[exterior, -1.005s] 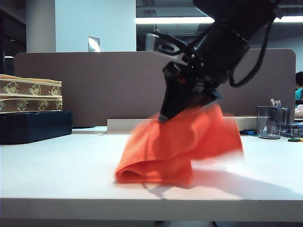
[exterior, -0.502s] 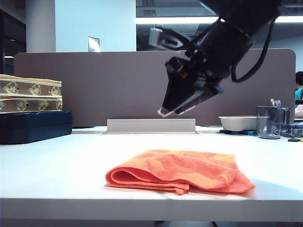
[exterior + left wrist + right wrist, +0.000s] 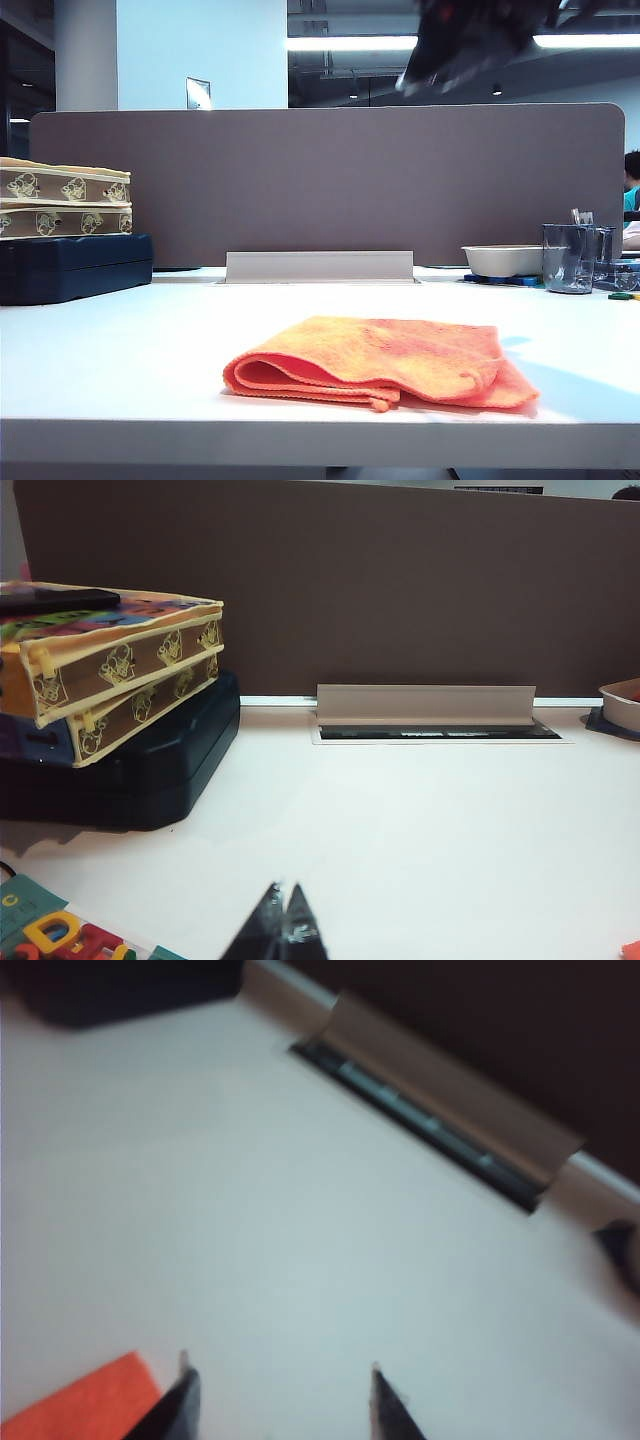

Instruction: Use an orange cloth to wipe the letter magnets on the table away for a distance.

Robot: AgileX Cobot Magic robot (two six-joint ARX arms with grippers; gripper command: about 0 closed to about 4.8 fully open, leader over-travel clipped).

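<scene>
Orange cloth (image 3: 375, 362) lay released on the surface (image 3: 120, 350); right gripper (image 3: 282, 1400) hung above, fingers spread, empty. Left gripper (image 3: 283, 920) was clenched. Looked done.

Office: desk partition panel (image 3: 330, 180), ceiling strip lights (image 3: 350, 43).

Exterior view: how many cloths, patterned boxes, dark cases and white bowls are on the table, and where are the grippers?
Orange cloth: 1
Patterned boxes: 2
Dark blue case: 1
White bowl: 1
Total: 5
Right gripper open and empty, high above the table; left gripper shut, low over it.
</scene>
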